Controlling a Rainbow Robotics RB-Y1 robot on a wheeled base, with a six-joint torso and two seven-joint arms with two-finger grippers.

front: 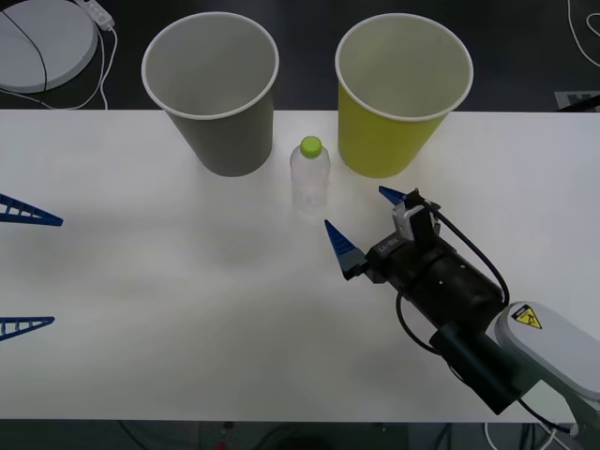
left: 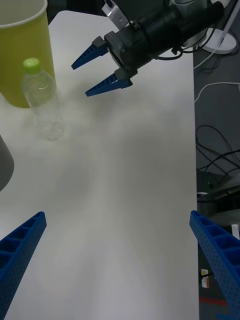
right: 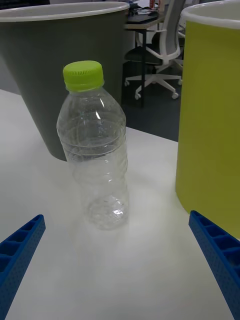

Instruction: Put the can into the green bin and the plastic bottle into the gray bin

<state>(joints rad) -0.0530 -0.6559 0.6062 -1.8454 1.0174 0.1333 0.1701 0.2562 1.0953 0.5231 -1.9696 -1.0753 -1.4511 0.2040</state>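
1. My right gripper [front: 367, 223] is spread wide and empty, low over the table [front: 187, 309], pointing at the plastic bottle [front: 310, 178], which stands upright just beyond my fingertips.
2. The bottle stands between the gray bin [front: 217, 94] and the green bin [front: 398, 98], near both.
3. My left gripper [front: 23, 267] waits wide open at the table's left edge.

A small clear plastic bottle [front: 310, 178] with a lime-green screw cap stands upright on the white surface [front: 187, 300], capped and seemingly empty. It sits just in front of the gap between a large dark gray tapered bin [front: 214, 94] and a large yellow-green tapered bin [front: 398, 98], both upright, white-rimmed and open-topped.
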